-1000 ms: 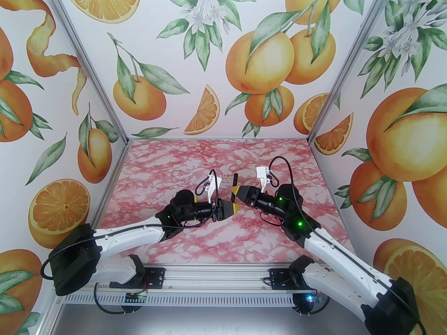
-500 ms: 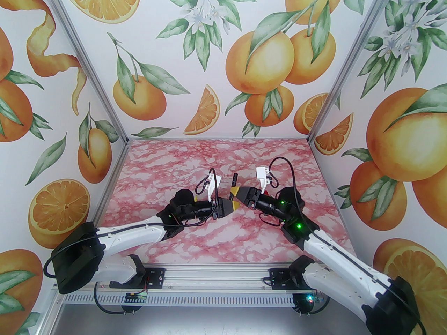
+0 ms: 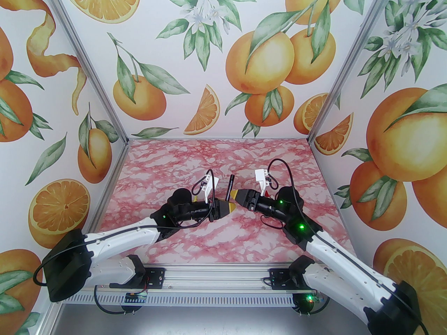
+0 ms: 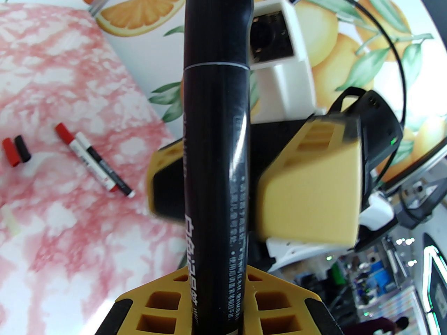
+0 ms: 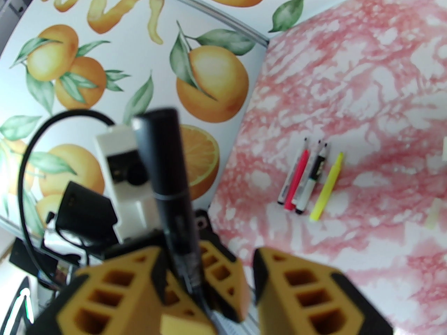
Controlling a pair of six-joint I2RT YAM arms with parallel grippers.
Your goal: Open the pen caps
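Note:
A black pen (image 3: 229, 188) stands nearly upright above the table's middle, its black cap (image 3: 231, 179) on top. My left gripper (image 3: 228, 207) is shut on the pen's lower barrel. In the left wrist view the barrel (image 4: 216, 173) rises from between my left gripper's (image 4: 216, 284) yellow fingers, with the cap (image 4: 218, 19) above a thin seam. My right gripper (image 3: 236, 194) is open, and its fingers (image 4: 314, 187) stand apart just short of the pen. The right wrist view shows the pen (image 5: 174, 201) and its cap (image 5: 159, 145) just left of my right gripper's (image 5: 209, 253) gap.
Two white-barrelled pens (image 4: 94, 162) lie side by side on the pink marble table (image 3: 216, 243), with a loose red cap (image 4: 9, 152) and a black cap (image 4: 22, 148) beside them. Several pens (image 5: 307, 180), one pink and one yellow, lie together. Orange-print walls close in three sides.
My left gripper has shut on the black pen. My right gripper has opened off it. The pen has shifted slightly left with the left gripper, and more of it shows.

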